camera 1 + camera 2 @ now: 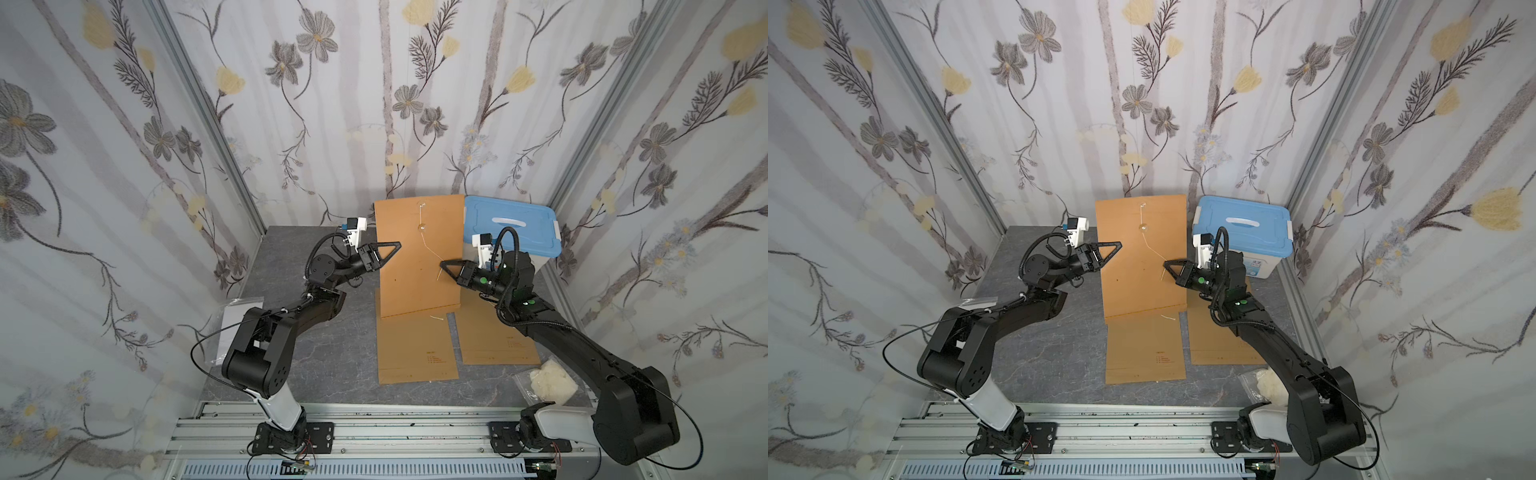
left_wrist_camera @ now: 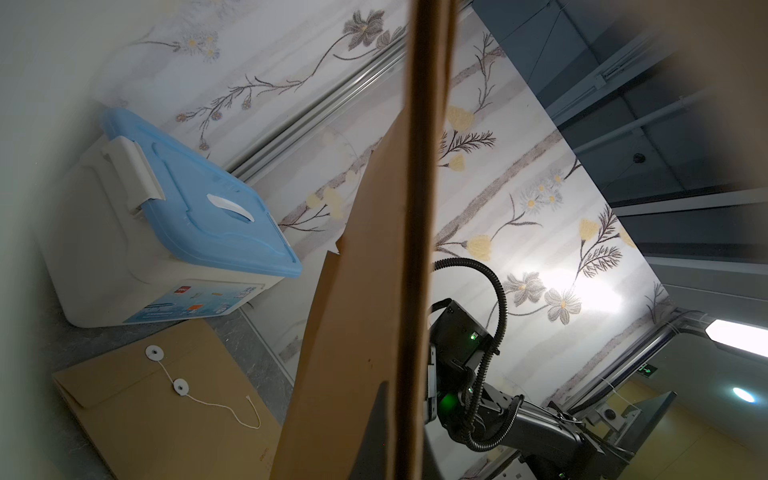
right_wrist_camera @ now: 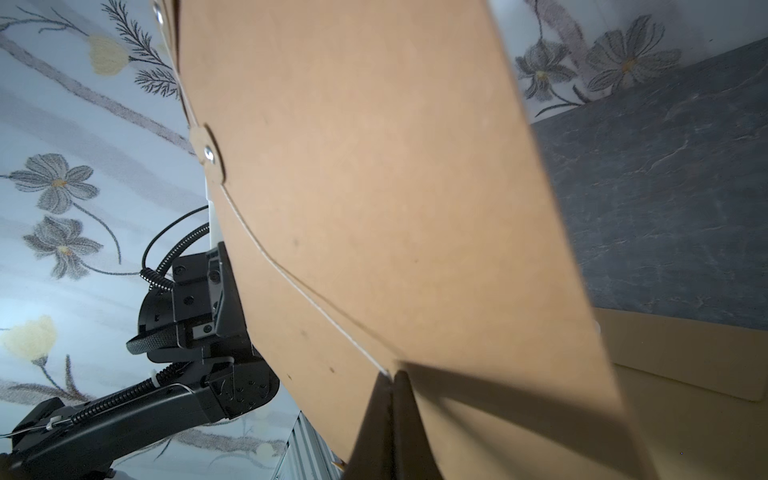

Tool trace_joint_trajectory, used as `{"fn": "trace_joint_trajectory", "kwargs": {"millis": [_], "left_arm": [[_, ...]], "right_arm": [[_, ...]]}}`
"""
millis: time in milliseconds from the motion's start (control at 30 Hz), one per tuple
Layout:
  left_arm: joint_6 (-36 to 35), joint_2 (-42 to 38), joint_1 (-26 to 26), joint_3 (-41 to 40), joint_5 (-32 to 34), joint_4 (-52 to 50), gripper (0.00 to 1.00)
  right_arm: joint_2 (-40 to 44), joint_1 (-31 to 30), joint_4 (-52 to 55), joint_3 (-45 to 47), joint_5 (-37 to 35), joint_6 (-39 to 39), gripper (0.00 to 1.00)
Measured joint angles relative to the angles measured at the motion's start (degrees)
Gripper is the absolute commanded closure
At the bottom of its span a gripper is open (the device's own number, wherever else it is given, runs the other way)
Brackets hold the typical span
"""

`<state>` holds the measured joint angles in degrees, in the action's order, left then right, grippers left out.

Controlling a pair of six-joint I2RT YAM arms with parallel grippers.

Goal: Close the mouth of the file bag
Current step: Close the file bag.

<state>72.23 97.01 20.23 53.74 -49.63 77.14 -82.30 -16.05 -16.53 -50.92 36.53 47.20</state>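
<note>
Centrally, the file bag [image 1: 415, 266] is held upright over the middle of the grey table [image 1: 332, 345], mouth end uppermost and towards the far wall; whether its lower edge rests on anything cannot be told. At its left edge the left gripper [image 1: 395, 246] is clamped on the card, steadying it. To the right, the right gripper [image 1: 444, 264] has its jaws together on the free end of the closing string [image 1: 430, 248]. This string descends from the upper disc [image 1: 422, 204] on the flap, passes the lower disc [image 1: 420, 227], then runs down and right to the pinch. The step in hand appears to be the tying-off: the flap seems folded down, though how many turns lie round the lower disc cannot be told. The next move probably calls for the right gripper to lead the string in a tight circle about that disc under light tension, while the left gripper resists twisting; too hard a pull could bow or tip the card. Surroundings, left to right: a white sheet [image 1: 243, 320] at the table's left edge; a second bag [image 1: 415, 353] lying flat just nearer than the held one; a third bag [image 1: 494, 345] beneath the right arm; a blue-lidded storage box [image 1: 511, 226] at far right, just behind the right gripper and likely limiting its swing; and a clear packet [image 1: 548, 384] of white material at near right.
</note>
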Motion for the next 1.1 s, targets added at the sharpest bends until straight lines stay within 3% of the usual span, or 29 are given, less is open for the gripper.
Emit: {"fn": "trace_joint_trajectory", "kwargs": {"millis": [200,400,867,1100], "left_arm": [[-0.02,0.76,-0.15,0.00,-0.13,0.20,1.00],[-0.09,0.52,0.09,-0.90,-0.61,0.26,1.00],[-1.75,-1.88,1.11,-2.99,-2.01,0.52,1.00],[-4.63,-2.12,2.58,-1.55,-3.98,-2.91,1.00]], "right_arm": [[3.10,4.11,16.20,-11.93,0.76,-7.54,1.00],[1.05,5.46,33.46,-26.23,-0.74,-14.99,1.00],[-12.15,4.85,52.96,-50.25,-0.87,-19.96,1.00],[-20.37,-0.02,63.78,-66.88,-4.09,-23.96,1.00]]}}
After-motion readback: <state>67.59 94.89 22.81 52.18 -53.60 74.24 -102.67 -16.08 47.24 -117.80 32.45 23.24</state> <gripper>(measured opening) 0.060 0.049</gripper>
